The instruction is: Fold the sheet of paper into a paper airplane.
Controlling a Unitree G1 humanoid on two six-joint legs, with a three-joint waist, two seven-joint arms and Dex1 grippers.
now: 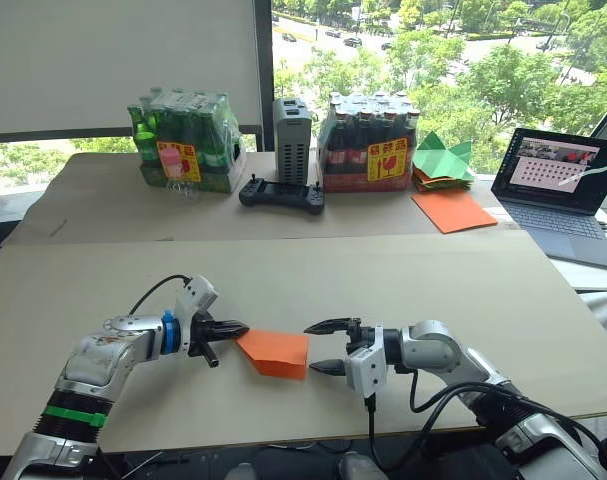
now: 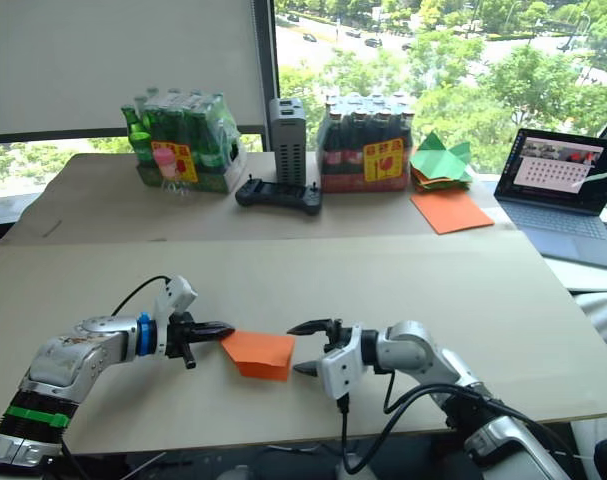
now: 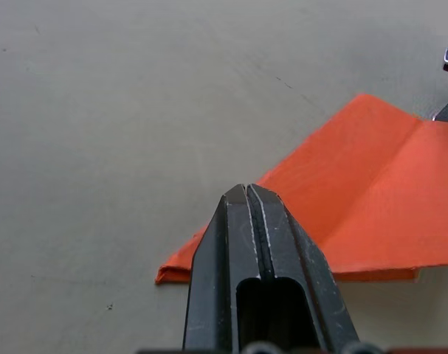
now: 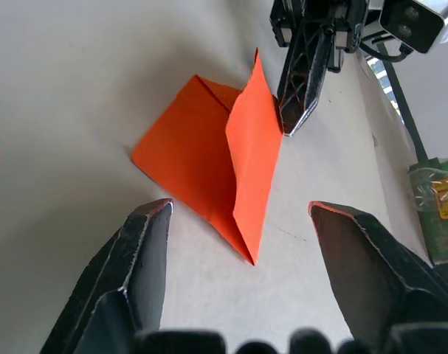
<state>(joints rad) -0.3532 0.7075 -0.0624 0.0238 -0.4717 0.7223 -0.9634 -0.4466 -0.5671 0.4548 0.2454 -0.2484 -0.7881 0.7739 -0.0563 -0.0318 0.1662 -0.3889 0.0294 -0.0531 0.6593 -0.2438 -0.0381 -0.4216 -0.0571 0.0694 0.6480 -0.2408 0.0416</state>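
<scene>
Table (image 1: 463, 290): left gripper (image 1: 235, 328) closed at sheet of paper (image 1: 275, 352); right gripper (image 1: 321, 347) spread.

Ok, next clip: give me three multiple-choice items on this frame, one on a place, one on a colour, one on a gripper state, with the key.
1. Where does the sheet of paper lie?
A. between the two grippers
B. on the laptop
C. against the bottle packs

2. What colour are the folded shapes stacked beside the laptop?
A. blue
B. green
C. white

3. How is the right gripper?
A. shut on the paper
B. shut, empty
C. open

Key: 1 A, the left gripper is at one end, the right at the other. 2 B, green stack. 3 C, its fingers stand wide apart.
</scene>
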